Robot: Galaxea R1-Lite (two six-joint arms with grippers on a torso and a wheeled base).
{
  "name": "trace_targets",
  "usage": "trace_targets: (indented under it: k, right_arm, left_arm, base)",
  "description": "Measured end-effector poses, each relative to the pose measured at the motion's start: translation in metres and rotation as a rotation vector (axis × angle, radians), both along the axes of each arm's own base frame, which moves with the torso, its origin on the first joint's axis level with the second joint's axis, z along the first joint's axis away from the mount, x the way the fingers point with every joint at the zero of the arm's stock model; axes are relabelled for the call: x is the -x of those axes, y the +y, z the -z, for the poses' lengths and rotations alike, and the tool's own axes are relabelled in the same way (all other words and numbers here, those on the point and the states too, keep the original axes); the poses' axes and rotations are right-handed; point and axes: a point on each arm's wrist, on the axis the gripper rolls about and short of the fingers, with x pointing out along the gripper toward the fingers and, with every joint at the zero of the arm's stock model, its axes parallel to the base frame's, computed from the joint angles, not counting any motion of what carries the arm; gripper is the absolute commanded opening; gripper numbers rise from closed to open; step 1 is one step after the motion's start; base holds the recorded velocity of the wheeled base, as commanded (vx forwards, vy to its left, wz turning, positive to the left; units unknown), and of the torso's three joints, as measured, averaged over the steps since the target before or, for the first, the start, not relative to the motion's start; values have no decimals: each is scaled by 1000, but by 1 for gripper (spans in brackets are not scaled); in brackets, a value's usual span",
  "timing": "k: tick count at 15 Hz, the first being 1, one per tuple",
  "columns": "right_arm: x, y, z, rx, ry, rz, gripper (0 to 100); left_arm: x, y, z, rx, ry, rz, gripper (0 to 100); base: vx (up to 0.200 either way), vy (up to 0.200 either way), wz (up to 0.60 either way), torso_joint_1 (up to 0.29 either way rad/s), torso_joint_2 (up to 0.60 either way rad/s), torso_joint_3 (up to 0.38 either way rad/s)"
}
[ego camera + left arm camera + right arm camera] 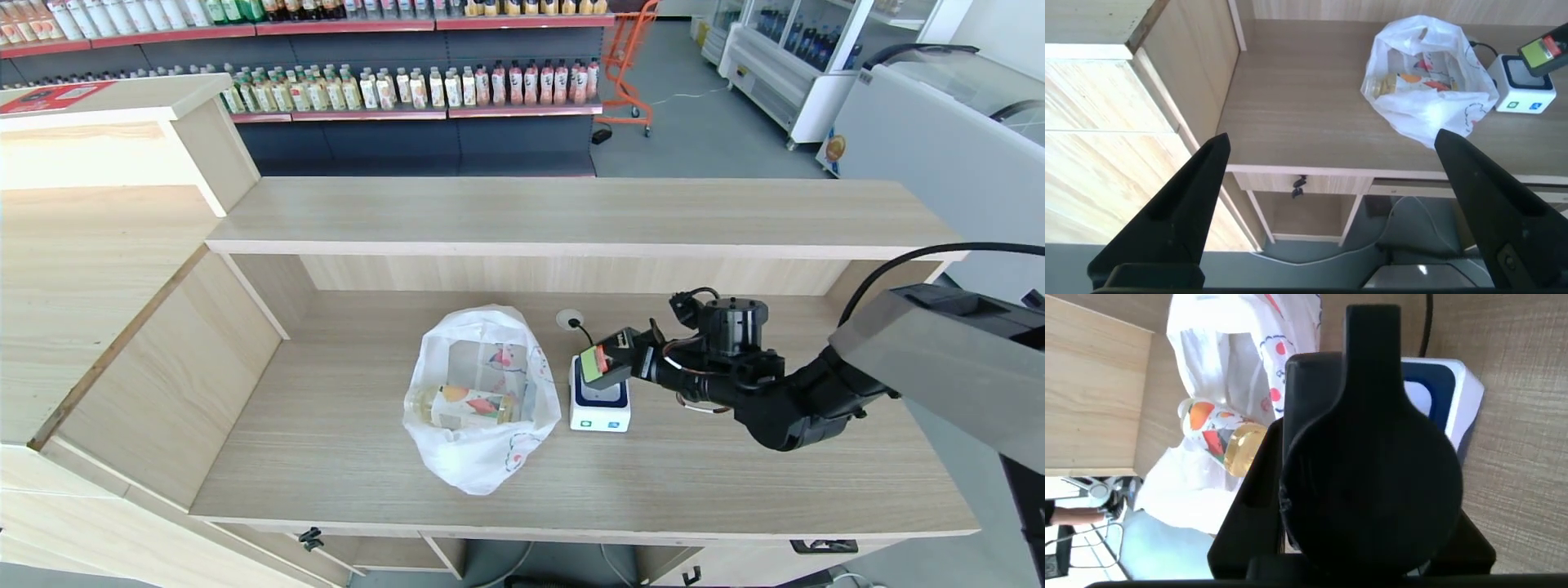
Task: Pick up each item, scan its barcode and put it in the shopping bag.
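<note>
While the small green pack (593,365) hangs just above the scanner (600,411), the right gripper (608,359) has its fingers clamped on it, reaching in from the right over the middle of the counter (694,482). That puts this item at the scanning step, as I judge it: picked up, held to the reader, not yet bagged. Just left of the scanner, touching or nearly touching it, stands the shopping bag (482,469), open with its mouth facing up. Through its open mouth I see a bottle (461,406) lying on its side and a pale box (488,359) beyond it, so two items appear done. For the pack, a short carry left and a drop into the bag remain. The left gripper (1333,140) hangs well off to the near left, its fingers spread apart with nothing between them.
</note>
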Motion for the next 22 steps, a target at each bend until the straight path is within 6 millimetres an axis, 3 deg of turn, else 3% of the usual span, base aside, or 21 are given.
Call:
trace_targets:
  k: [4,6,10,16,22]
  right_arm:
    - [24,-22,-42,-20,8,39,0]
    - [36,-27,-57,-27,1,42,0]
    - [47,-16,-72,-32,-39,6,0]
    - [53,23,-57,89,-104,-134,0]
    - [29,45,-31,296,-260,-187,0]
  left_arm:
    - [0,0,0,1,0,-1,100]
    - [0,0,0,2,0,0,100]
    - [0,0,0,3,0,-1,100]
    - [0,0,0,3,0,-1,100]
    - [0,0,0,3,0,-1,100]
  base:
    - [0,200,0,4,8,-1]
    - [0,0,0,0,0,0]
    - [0,0,0,0,0,0]
    - [0,0,0,0,0,0]
    - [0,0,0,0,0,0]
